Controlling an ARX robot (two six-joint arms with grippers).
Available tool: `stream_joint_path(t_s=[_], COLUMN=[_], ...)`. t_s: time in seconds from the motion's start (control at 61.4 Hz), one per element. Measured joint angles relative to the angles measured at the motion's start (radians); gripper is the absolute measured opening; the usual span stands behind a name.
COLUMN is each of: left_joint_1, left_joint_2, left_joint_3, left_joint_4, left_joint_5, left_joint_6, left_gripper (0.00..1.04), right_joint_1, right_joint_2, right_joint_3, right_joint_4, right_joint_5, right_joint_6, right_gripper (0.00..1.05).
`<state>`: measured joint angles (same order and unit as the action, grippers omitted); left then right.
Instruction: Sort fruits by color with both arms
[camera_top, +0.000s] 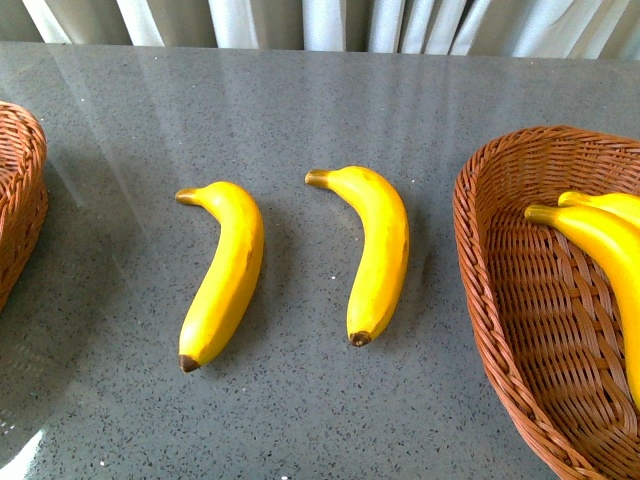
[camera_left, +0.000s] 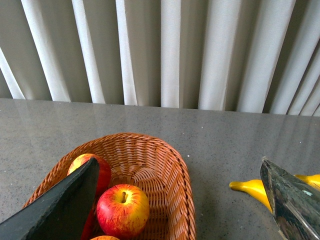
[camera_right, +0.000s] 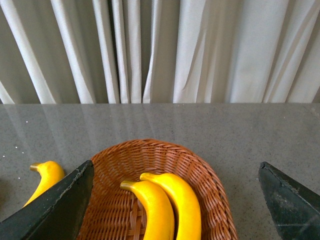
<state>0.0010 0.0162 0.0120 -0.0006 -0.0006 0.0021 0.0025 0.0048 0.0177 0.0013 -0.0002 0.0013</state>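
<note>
Front view: two loose bananas lie on the grey speckled table (camera_top: 300, 120), side by side but apart, stems pointing away from the robot and brown tips toward it. The left banana (camera_top: 225, 270) and the right banana (camera_top: 380, 250) both lie between two wicker baskets. The left basket (camera_top: 20, 200) shows only its rim at the frame edge. The right basket (camera_top: 500, 280) holds two further bananas, the nearer basket banana (camera_top: 605, 250) lying just beside the farther basket banana (camera_top: 610, 205). Neither arm appears in this view.

Left wrist view: the left gripper (camera_left: 178, 161) is released, its two flat dark jaws spread wide with nothing between them. It hangs above the apple basket (camera_left: 170, 165), which contains a red apple (camera_left: 122, 210) with its stem up and a yellow-streaked apple (camera_left: 92, 167) partly hidden behind one jaw. A banana stem (camera_left: 250, 189) lies on the table outside the basket, beside the other jaw. A pale pleated curtain (camera_left: 170, 50) backs the table.

Right wrist view: the right gripper (camera_right: 175, 164) is likewise released, jaws wide and empty, above the basket containing the two bananas. One loose banana (camera_right: 45, 177) lies on the table just outside that basket
</note>
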Motion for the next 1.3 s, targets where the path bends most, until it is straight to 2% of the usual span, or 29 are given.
stream_joint_path(t_s=[0.065, 0.13, 0.163, 0.179, 0.244, 0.358, 0.489, 0.635, 0.912, 1.303], left_joint_1=[0.0, 0.0, 0.0, 0.0, 0.0, 0.0, 0.0, 0.0, 0.0, 0.0], left_joint_2=[0.0, 0.0, 0.0, 0.0, 0.0, 0.0, 0.0, 0.0, 0.0, 0.0], left_joint_3=[0.0, 0.0, 0.0, 0.0, 0.0, 0.0, 0.0, 0.0, 0.0, 0.0], left_joint_4=[0.0, 0.0, 0.0, 0.0, 0.0, 0.0, 0.0, 0.0, 0.0, 0.0], left_joint_5=[0.0, 0.0, 0.001, 0.001, 0.0, 0.0, 0.0, 0.0, 0.0, 0.0], left_joint_6=[0.0, 0.0, 0.0, 0.0, 0.0, 0.0, 0.0, 0.0, 0.0, 0.0], left_gripper=[0.96, 0.96, 0.96, 0.96, 0.96, 0.96, 0.96, 0.96, 0.96, 0.96], right_joint_1=[-0.01, -0.067, -0.074, -0.074, -0.07, -0.034, 0.108, 0.267, 0.449, 0.601], right_joint_2=[0.016, 0.167, 0.257, 0.311, 0.438, 0.647, 0.974, 1.355, 1.769, 2.113], right_joint_3=[0.008, 0.106, 0.146, 0.164, 0.215, 0.317, 0.471, 0.681, 0.982, 1.341], right_joint_4=[-0.026, -0.234, -0.274, -0.273, -0.219, -0.064, 0.105, 0.178, 0.142, -0.022], right_joint_5=[-0.039, -0.258, -0.326, -0.358, -0.386, -0.354, -0.283, -0.252, -0.167, -0.115], right_joint_6=[0.011, 0.068, 0.085, 0.09, 0.096, 0.095, 0.106, 0.187, 0.238, 0.322], right_gripper=[0.96, 0.96, 0.96, 0.96, 0.96, 0.96, 0.96, 0.96, 0.96, 0.96])
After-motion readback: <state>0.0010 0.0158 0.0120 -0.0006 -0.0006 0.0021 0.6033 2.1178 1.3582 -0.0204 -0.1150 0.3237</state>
